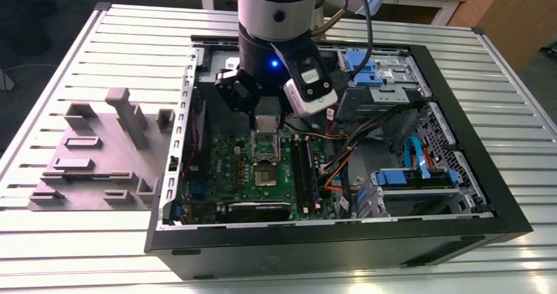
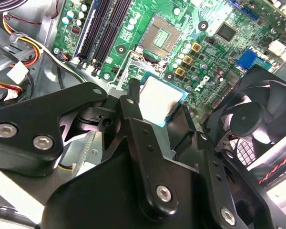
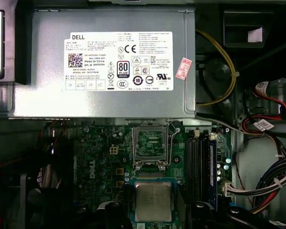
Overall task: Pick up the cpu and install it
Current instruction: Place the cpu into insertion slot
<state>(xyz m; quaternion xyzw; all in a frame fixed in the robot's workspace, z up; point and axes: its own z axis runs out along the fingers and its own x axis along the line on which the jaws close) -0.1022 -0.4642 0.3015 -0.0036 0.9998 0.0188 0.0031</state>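
The cpu (image 2: 158, 97), a small flat square with a pale silvery top, hangs a little above the green motherboard (image 2: 207, 57) with my gripper (image 2: 157, 106) shut on it, one black finger (image 2: 131, 98) on each side. In the first wrist view the cpu (image 3: 153, 201) sits just short of the open socket (image 3: 151, 143), whose hinged metal frame stands raised. In the exterior view the gripper (image 1: 265, 123) holds the cpu (image 1: 266, 120) inside the open computer case (image 1: 470, 176), just above the socket (image 1: 263, 148).
A grey plastic tray (image 1: 87, 157) with raised blocks lies on the slatted table to the exterior view's left of the case. Near the socket are memory slots (image 2: 102, 24), a black fan (image 2: 257, 119), the power supply (image 3: 109, 62) and bundles of cables (image 3: 271, 176).
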